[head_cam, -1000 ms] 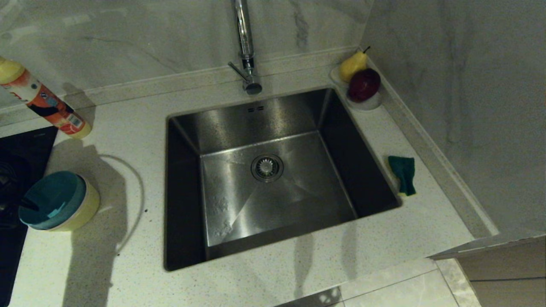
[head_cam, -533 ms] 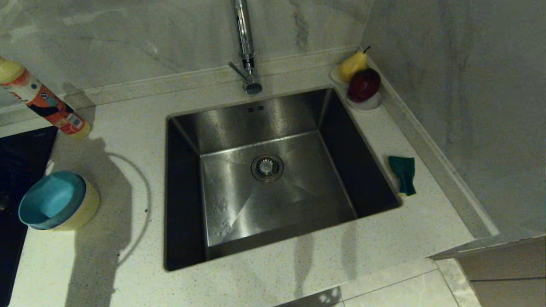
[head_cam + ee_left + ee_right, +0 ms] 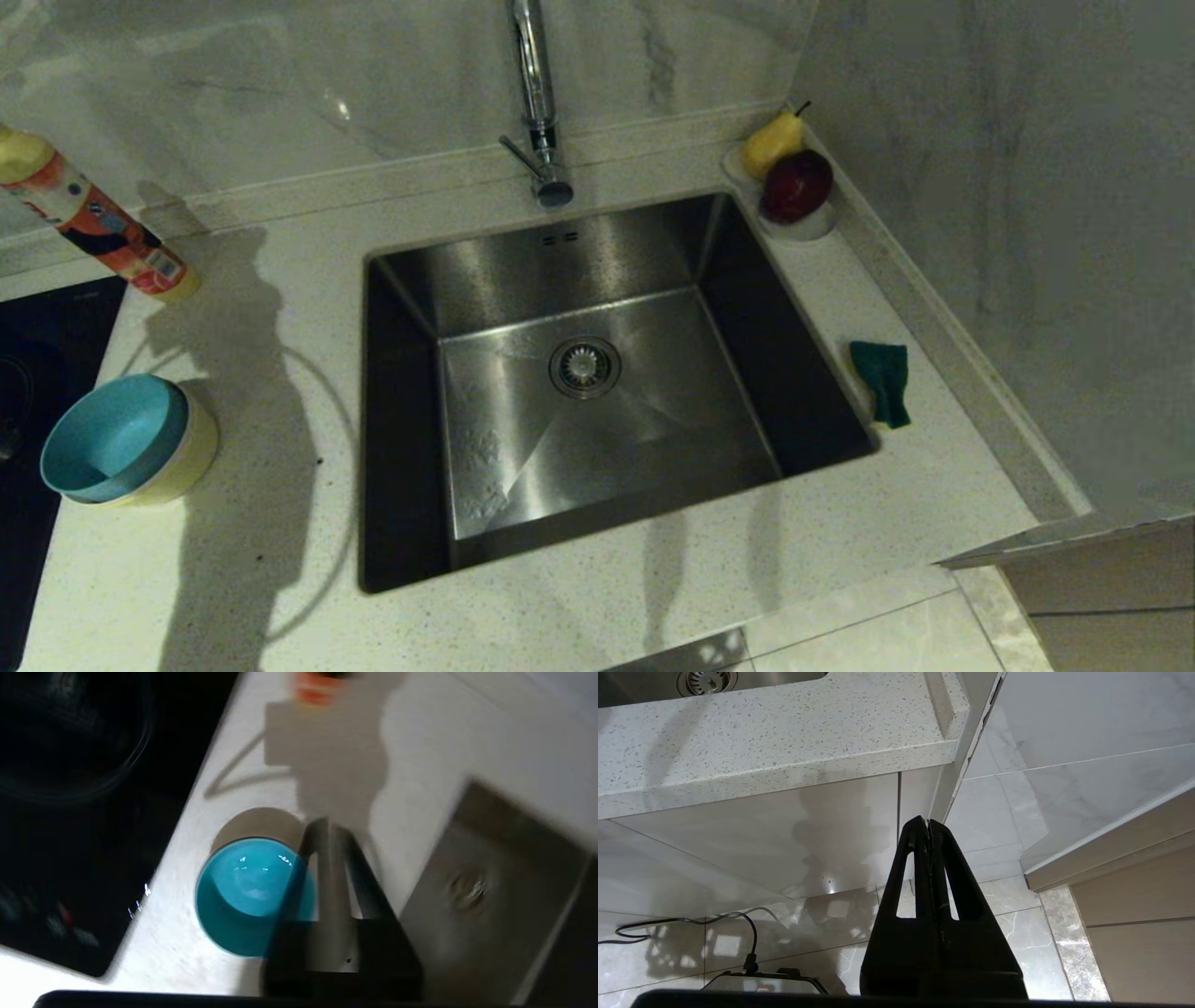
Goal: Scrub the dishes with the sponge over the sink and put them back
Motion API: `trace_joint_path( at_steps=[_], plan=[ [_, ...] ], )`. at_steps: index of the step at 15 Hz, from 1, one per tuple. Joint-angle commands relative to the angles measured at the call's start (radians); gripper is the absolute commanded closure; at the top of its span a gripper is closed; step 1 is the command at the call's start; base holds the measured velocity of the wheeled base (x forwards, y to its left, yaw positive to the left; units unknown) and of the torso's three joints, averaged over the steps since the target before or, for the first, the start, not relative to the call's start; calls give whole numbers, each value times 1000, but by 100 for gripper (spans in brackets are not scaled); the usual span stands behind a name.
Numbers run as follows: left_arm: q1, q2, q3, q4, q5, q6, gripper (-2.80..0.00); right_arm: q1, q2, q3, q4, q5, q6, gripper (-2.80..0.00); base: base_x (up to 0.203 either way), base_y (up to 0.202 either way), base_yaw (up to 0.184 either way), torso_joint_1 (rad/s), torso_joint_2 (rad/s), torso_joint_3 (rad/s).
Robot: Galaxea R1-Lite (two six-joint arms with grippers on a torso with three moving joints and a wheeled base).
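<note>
So the bowls are stacked on the speckled counter at the left, well clear of the sink: light blue one nested in the yellow one, and the stack stands upright so the open mouth faces up. Smooth round plastic; can't see a pink one. The sponge lies on the counter right by the sink's right rim, dark green scouring face up, long axis running near to far. The sink is a square brushed steel basin with a round drain strainer in the middle and a chrome faucet at the far edge. The head view shows no arms at all. The left wrist view, blurry, has the left gripper above the counter just beside the blue bowl, fingers together, nothing in them. The right wrist view shows the right gripper parked in front of the counter edge, above counter height, fingers pressed together.
</note>
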Motion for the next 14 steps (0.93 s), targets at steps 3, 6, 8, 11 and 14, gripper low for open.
trace_joint_path(
  at_steps=[3,6,8,11,14],
  plan=[
    [-242,-170,120,-22,111,238,0,0,-2,0,-1,1,0,0,0,0,0,0,0,0],
    [-359,-416,394,-117,169,297,0,0,0,0,-1,1,0,0,0,0,0,0,0,0],
    [-406,-624,620,-202,185,312,0,0,0,0,-1,1,0,0,0,0,0,0,0,0],
    [-475,-943,975,-302,219,313,0,0,-1,0,-1,1,0,0,0,0,0,0,0,0],
    [-510,-1219,1229,-393,243,314,0,0,-2,0,-1,1,0,0,0,0,0,0,0,0]
  ],
)
